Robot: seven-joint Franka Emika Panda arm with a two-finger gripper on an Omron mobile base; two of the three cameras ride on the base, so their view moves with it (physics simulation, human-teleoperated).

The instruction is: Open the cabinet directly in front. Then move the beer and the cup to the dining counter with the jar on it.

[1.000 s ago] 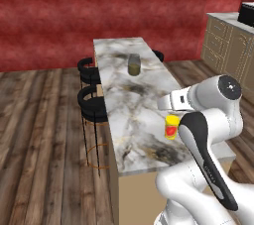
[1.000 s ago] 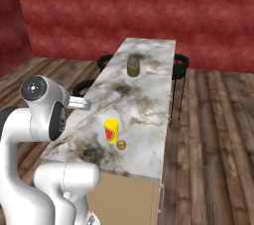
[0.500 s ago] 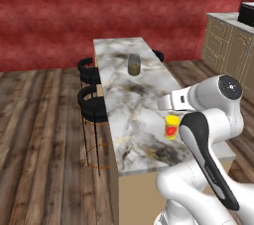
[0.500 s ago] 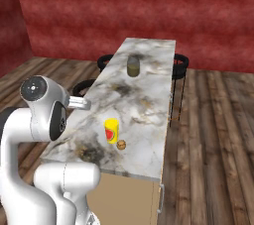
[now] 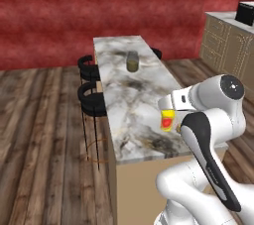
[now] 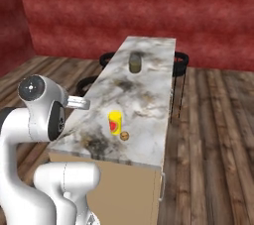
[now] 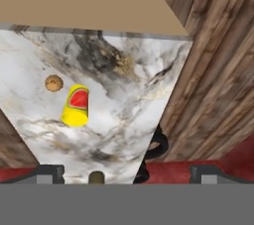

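The yellow cup point(image 5: 167, 119) point(image 6: 115, 122) with its red mark stands upright near the near end of the marble dining counter point(image 5: 124, 100) point(image 6: 144, 90). The jar point(image 5: 132, 61) point(image 6: 135, 62) stands farther along the same top. In the hand view my gripper point(image 7: 128, 174) is open and holds nothing. It hangs well above the counter point(image 7: 129, 100) and looks down on it. The cup point(image 7: 75, 105) lies off to one side of the fingers, apart from them. The jar point(image 7: 96, 176) shows small at the bottom edge. The beer and the cabinet are out of view.
A small round brown thing point(image 6: 125, 136) point(image 7: 53, 83) lies on the counter beside the cup. Black stools point(image 5: 92, 102) point(image 6: 181, 63) stand along both long sides. Low tan drawer cabinets point(image 5: 228, 45) with a black appliance point(image 5: 245, 13) stand at the right. Wood floor surrounds the island.
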